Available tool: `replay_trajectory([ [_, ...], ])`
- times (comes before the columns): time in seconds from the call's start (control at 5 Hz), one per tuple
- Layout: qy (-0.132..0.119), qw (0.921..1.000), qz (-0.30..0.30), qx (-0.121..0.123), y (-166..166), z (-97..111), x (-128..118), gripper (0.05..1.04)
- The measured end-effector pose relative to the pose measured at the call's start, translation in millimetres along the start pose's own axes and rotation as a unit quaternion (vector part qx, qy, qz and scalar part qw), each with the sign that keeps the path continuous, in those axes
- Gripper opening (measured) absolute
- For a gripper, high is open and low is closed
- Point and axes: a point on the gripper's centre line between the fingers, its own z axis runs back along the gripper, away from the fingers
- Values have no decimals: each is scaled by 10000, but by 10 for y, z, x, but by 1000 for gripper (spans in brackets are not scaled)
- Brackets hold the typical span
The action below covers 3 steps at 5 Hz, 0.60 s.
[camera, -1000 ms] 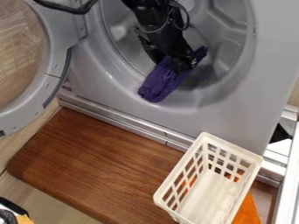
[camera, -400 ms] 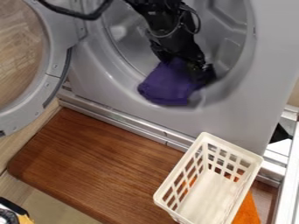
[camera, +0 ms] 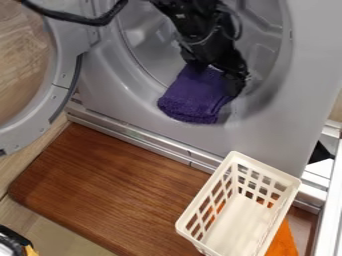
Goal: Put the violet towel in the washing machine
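Gripper at the violet towel, in the mouth of the washing machine.
From the camera view, the arm slants down from the top edge and its tip meets the towel's upper right part; whether it is spread or pinching cloth, I cannot tell. The towel lies bunched across the opening's lower rim, the round door swung open at left. Below, a white basket stands on a brown wooden board, something orange beside it.
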Motion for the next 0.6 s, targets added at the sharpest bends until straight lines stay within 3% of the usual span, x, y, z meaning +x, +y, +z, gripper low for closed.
replay_trajectory([
  [0.2, 212, 9996, 34, -181, -244, 225, -61, 1000],
  [0.4, 889, 9955, -31, -316, -451, 305, -251, 1000],
  [0.6, 918, 9950, -13, -404, -540, 429, -245, 1000],
])
